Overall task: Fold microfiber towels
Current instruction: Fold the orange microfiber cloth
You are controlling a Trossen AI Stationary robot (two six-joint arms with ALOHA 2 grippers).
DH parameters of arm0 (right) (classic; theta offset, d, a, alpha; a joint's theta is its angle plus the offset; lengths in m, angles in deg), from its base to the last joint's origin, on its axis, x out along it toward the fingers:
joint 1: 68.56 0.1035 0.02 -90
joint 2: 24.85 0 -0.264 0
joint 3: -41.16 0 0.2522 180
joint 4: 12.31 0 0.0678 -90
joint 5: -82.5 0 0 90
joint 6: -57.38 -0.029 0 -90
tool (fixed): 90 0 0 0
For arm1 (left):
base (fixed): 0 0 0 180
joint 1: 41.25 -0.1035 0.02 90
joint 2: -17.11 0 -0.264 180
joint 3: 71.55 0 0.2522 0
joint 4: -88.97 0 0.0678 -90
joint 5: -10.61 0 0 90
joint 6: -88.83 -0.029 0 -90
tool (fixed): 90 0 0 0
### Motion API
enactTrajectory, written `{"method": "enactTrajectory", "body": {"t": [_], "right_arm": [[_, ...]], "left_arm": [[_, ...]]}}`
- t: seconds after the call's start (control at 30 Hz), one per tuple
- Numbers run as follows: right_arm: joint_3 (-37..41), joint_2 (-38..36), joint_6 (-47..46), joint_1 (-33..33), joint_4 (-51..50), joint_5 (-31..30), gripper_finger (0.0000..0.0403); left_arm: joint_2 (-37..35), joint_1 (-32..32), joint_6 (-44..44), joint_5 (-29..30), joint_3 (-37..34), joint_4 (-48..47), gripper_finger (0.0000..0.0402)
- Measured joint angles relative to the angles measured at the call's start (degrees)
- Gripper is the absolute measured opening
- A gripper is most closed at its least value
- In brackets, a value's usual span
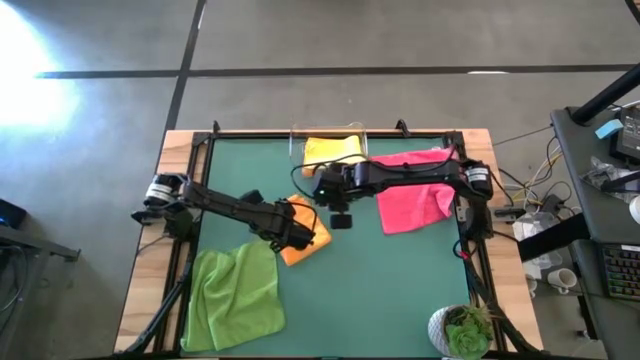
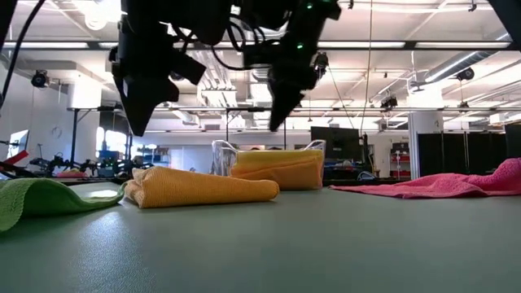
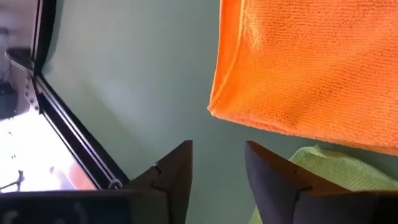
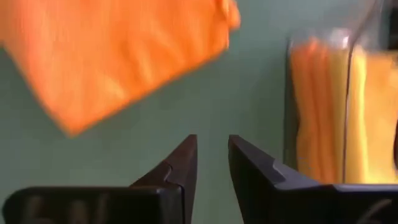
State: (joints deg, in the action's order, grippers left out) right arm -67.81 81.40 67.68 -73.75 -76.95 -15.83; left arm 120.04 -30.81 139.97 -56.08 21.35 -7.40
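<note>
- Along the far edge of the table (image 1: 400,300), near its middle, the clear plastic bin (image 1: 296,150) holds folded cloths: a yellow towel (image 1: 330,150) on top and an orange layer (image 2: 277,176) under it in the low view.
- Near the table's left front corner the lime green towel (image 1: 235,295) lies loosely spread.
- My left gripper (image 1: 298,238) hangs over the folded orange towel (image 1: 305,245) at the table's middle, fingers (image 3: 171,180) apart and gripping nothing; the towel lies flat under me, free of both fingers.
- My right gripper (image 1: 341,220) hovers just beyond that towel, between it and the bin, fingers (image 4: 180,168) a little apart, nothing between them.
- The hot pink towel (image 1: 415,200) sprawls unfolded towards the right far corner, partly under my right arm.
- Bare green surface runs along the front edge between the lime cloth and a potted plant (image 1: 465,330) at the right front corner.
- Beyond the table: grey concrete floor, a cluttered desk at right, a bright open hall with ceiling lights.
</note>
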Motion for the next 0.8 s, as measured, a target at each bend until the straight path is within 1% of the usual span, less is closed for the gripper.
{"method": "enactTrajectory", "body": {"t": [0.07,0.23,0.33,0.47,0.53,0.67,0.73,0.8], "right_arm": [[1.52,-1.86,-3.21,0.0,-1.63,0.49,0.0076],[6.41,-6.52,-11.55,0.21,-1.78,4.2,0.0066],[9.29,-9.42,-17.99,0.9,-1.96,4.59,0.0066],[13.48,-13.04,-26.19,2.23,-0.9,5.5,0.0068],[15.26,-14.28,-29.86,3.25,0.08,5.84,0.007],[18.02,-15.4,-37.43,5.3,4.81,5.92,0.007],[19.36,-15.38,-40.93,6.34,8.39,5.88,0.007],[20.59,-15.36,-43.96,7.31,13.67,5.89,0.007]], "left_arm": [[-0.24,-0.84,-3.27,0.33,-0.02,1.26,0.0127],[-2.74,-3.05,-12.53,1.76,-1.59,8.85,0.0115],[-6.04,-4.26,-16.03,2.31,-5.43,14.16,0.0113],[-12.99,-5.84,-20.84,1.56,-13.21,23.38,0.0113],[-16.94,-6.93,-23.69,-0.38,-16.78,29.17,0.0113],[-23.85,-9.94,-28.97,-9.02,-23.53,42.94,0.0113],[-26.05,-11.65,-30.65,-13.27,-26.73,47.63,0.0113],[-27.01,-13.41,-30.97,-15.7,-29.38,49.84,0.0113]]}}
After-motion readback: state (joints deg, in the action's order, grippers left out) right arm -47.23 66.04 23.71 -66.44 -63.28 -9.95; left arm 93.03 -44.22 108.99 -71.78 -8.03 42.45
